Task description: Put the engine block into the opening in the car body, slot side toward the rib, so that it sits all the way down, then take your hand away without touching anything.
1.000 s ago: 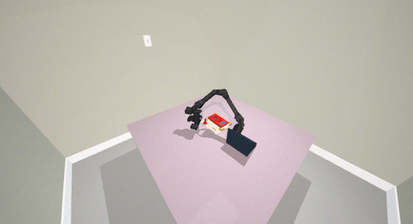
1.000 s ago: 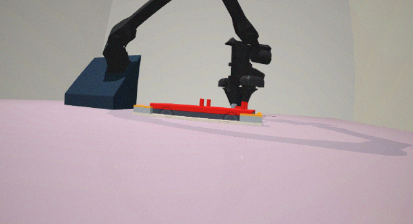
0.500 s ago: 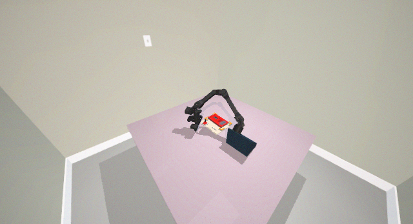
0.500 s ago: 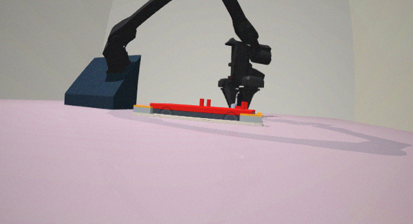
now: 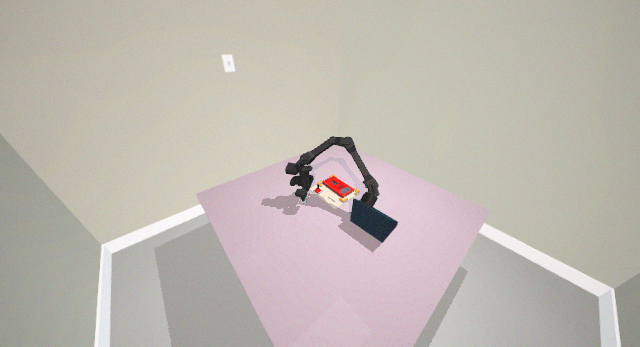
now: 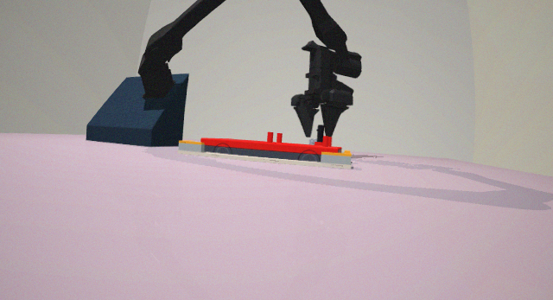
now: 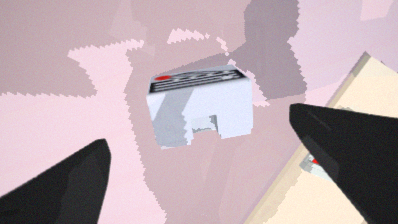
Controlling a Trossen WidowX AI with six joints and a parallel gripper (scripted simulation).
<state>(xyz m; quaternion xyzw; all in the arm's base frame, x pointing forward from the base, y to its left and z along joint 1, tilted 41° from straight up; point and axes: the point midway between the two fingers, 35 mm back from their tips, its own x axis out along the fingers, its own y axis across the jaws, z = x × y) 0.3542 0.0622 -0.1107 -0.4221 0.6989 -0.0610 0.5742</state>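
Block (image 6: 312, 142) (image 7: 200, 110): on the table, beside the board and outside the car; tipped onto its side, top face turned sideways, slot at one edge of its upturned pale side
Block's markings: dark and pale stripes with a red spot on top; no readable writing or brand
Gripper (image 5: 303, 196) (image 6: 319, 136) (image 7: 201, 129): jaws spread wide, nothing pinched; fingers pointing down, one on each side of the block in the wrist view, with visible gaps
Car (image 5: 340, 186) (image 6: 259, 144): red, lying flat on the board; two short red posts stand up near its middle in the exterior view
Board (image 5: 334, 201) (image 6: 276, 164) (image 7: 367, 85): cream, with orange-topped grey corner pieces; small marks on it too small to read
Table (image 5: 350, 277) (image 6: 216, 231) (image 7: 45, 130): pink, crossed by the arm's shadow
Wedge (image 5: 372, 221) (image 6: 125, 107): dark blue, near the arm's base, no lettering seen
Wall plate (image 5: 228, 63): white, its small central detail unreadable
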